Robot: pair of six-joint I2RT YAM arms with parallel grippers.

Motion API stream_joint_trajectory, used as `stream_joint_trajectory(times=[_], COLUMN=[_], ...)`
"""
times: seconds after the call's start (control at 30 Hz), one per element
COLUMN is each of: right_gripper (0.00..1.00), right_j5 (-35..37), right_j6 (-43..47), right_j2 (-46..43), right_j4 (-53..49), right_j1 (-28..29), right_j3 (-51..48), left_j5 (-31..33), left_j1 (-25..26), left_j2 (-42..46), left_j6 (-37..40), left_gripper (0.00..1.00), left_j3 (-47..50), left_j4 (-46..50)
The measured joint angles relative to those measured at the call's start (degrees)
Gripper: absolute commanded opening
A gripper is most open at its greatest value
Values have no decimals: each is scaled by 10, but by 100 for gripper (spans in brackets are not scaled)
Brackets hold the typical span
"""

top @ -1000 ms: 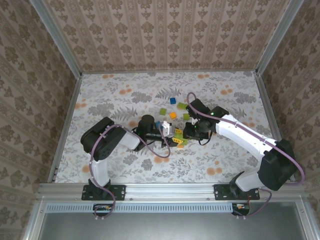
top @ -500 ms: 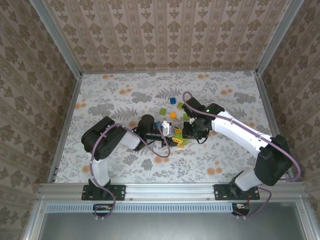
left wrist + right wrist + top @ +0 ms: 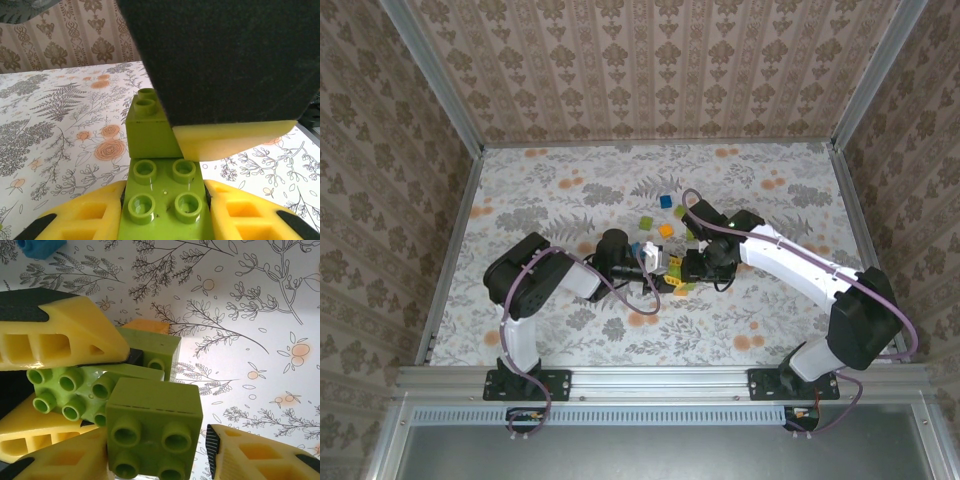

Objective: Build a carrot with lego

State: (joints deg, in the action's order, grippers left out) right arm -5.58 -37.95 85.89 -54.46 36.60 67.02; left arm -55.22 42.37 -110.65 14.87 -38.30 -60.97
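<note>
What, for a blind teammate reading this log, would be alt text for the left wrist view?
The left gripper clamps a lime-green brick between yellow fingers. A second lime-green brick touches its far edge, partly covered by the other arm's big black-and-yellow finger, above a flowered table.

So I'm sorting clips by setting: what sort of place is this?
Probably a robot test booth rather than a home: wallpapered walls held in a metal frame, a table with a floral cover, plus a left arm and a right arm bolted at its near edge, over toy bricks.
</note>
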Motion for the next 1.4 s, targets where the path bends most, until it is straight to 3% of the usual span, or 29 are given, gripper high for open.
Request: stream_joint_trajectory(times=[0.33, 0.57, 0.63, 0.87, 0.97, 1.4], right_gripper=[67, 67, 61, 24, 14, 12], right_j5=[-9, -27, -29, -17, -6, -3], right_j6=[8, 14, 16, 16, 18, 30], right_j2=[-28, -67, -77, -82, -76, -9], right_j4=[-44, -45, -45, -45, -45, -45], right_j1=[0, -1, -3, -16, -17, -17], right_j3=[0, 0, 0, 1, 9, 75], left_j5=[-4, -4, -4, -3, -3, -3], left_j1=[-3, -5, -5, -5, -5, -9], left_j2=[-2, -3, -3, -4, -6, -10], left_j6=[0, 0, 0, 0, 0, 0], left_gripper=[13, 13, 12, 12, 12, 12], left_j3=[0, -1, -1, -1, -4, -11], left_j4=[0, -3, -3, -3, -3, -3])
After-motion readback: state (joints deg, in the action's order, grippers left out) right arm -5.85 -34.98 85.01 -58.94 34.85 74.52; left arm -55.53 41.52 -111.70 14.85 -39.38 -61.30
